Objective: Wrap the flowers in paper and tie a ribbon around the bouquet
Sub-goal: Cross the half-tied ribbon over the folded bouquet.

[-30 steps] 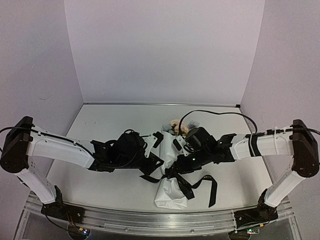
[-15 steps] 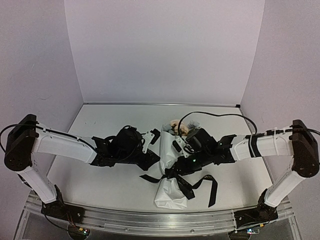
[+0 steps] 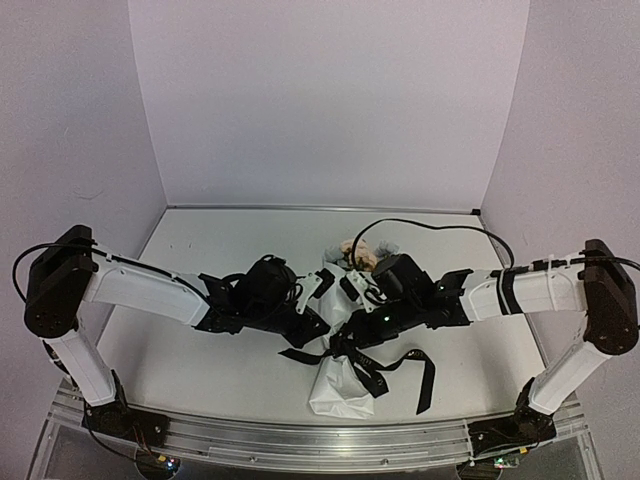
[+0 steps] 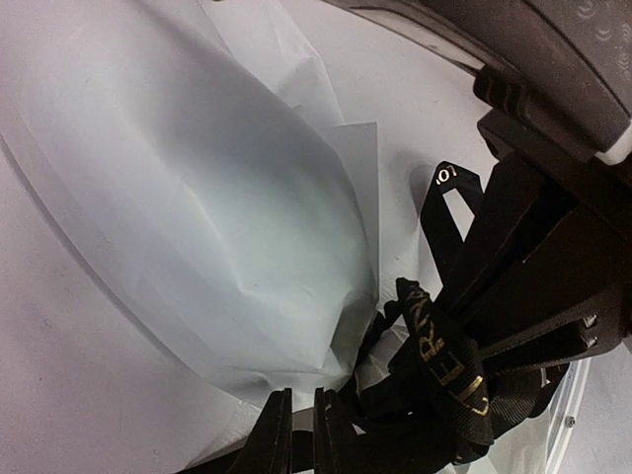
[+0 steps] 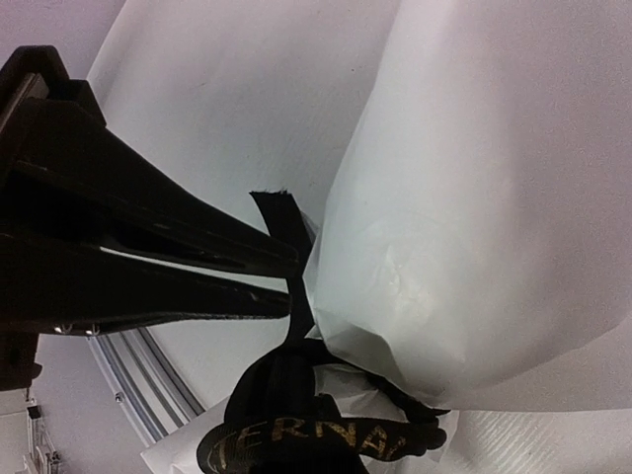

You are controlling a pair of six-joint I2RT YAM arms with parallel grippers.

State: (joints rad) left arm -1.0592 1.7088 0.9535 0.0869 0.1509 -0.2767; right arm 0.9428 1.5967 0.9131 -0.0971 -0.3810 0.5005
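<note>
Wrap looks done: flowers [image 3: 358,252] sit in the paper [image 4: 197,197] cone, blooms at the far end. The bouquet [image 3: 338,388] lies mid-table betw. the arms. Tie is underway: ribbon [image 3: 402,362] goes round the cone's middle, bunched in a knot there, tails trailing loose to both sides, the longer to the R. Prob. about half done w/ the tie; knot looks slack and needs pulling tight, maybe a bow after.

R gripper [image 5: 292,279] is clamped on a ribbon strip just beside the paper. L gripper [image 4: 303,420] has jaws narrow, almost together, right by the knot; can't tell if any ribbon is betw. them.

Surface: table [image 3: 220,240] plain white, matte. Pale lilac walls [image 3: 330,100] on 3 sides, metal rail [image 3: 300,440] at near edge.
</note>
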